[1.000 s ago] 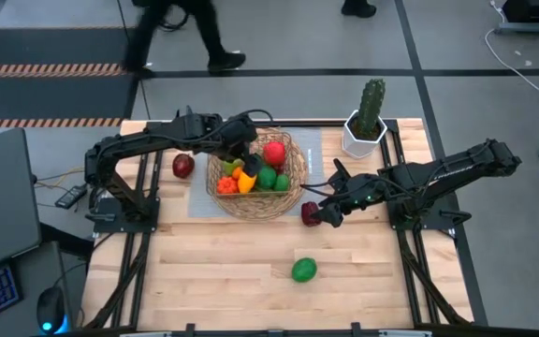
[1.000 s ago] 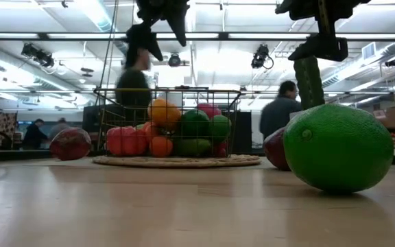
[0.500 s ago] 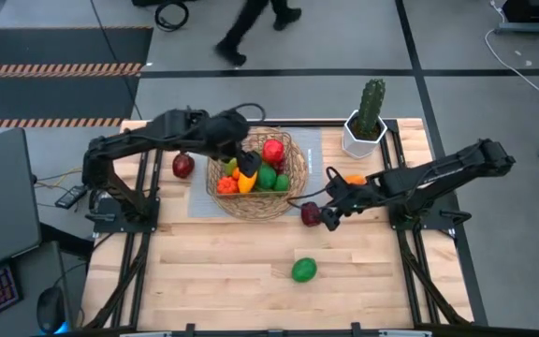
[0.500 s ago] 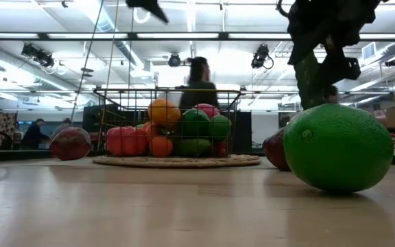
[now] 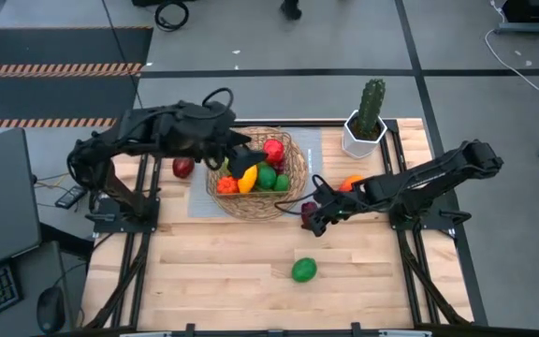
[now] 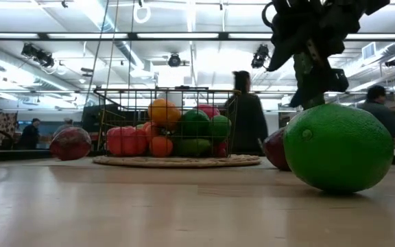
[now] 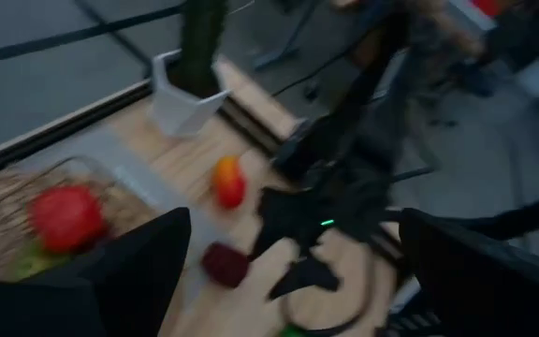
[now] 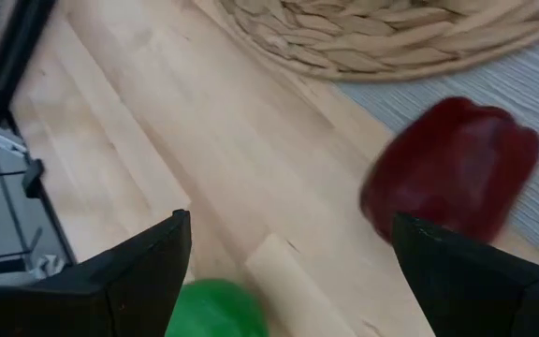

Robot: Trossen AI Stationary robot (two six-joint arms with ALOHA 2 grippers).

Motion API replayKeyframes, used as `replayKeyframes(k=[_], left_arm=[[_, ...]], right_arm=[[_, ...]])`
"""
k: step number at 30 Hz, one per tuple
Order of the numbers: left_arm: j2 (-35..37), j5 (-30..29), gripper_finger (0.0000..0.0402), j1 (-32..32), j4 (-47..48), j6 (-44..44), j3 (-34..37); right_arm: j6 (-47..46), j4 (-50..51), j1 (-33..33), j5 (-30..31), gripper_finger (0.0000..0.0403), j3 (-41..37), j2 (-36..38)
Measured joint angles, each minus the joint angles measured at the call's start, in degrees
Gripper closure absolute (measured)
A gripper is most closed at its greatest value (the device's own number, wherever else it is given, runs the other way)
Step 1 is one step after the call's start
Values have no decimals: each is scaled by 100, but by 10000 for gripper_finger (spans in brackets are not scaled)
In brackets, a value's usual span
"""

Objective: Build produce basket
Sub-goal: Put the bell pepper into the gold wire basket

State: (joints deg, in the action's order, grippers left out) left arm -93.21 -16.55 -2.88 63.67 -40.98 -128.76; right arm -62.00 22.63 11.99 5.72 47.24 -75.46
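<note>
The round woven basket (image 5: 284,198) sits at the table's far middle and holds several toy fruits, red, green, orange and yellow. My left gripper (image 5: 237,157) is open and empty above the basket's left part; its wrist view (image 7: 293,271) looks across the table at my right arm. My right gripper (image 5: 314,217) is open, low over a dark red fruit (image 5: 307,208) that rests on the table beside the basket's right near rim. In the right wrist view (image 8: 288,253) that fruit (image 8: 452,178) lies ahead of the fingers, untouched. A green lime (image 5: 304,270) lies near the front.
A red apple (image 5: 183,168) lies left of the basket. An orange fruit (image 5: 352,181) lies right of it, behind my right arm. A cactus in a white pot (image 5: 367,131) stands at the far right. People walk in the room beyond the table.
My left gripper has risen over the basket and drawn slightly toward the table's left. My right gripper has come down over the dark red fruit, uncovering the orange fruit behind it.
</note>
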Motion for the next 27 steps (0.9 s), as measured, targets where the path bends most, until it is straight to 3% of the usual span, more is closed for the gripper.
replayKeyframes(k=[7,19,27], left_arm=[[0,-79,12,-507,-189,25,-222],[-175,-560,13,-1435,90,-293,-213],[-446,-661,13,-1741,-91,-639,-211]], right_arm=[[-2,-338,-24,-33,35,0,-133],[-852,2,-168,366,35,0,-258],[-874,19,-168,306,35,24,-673]])
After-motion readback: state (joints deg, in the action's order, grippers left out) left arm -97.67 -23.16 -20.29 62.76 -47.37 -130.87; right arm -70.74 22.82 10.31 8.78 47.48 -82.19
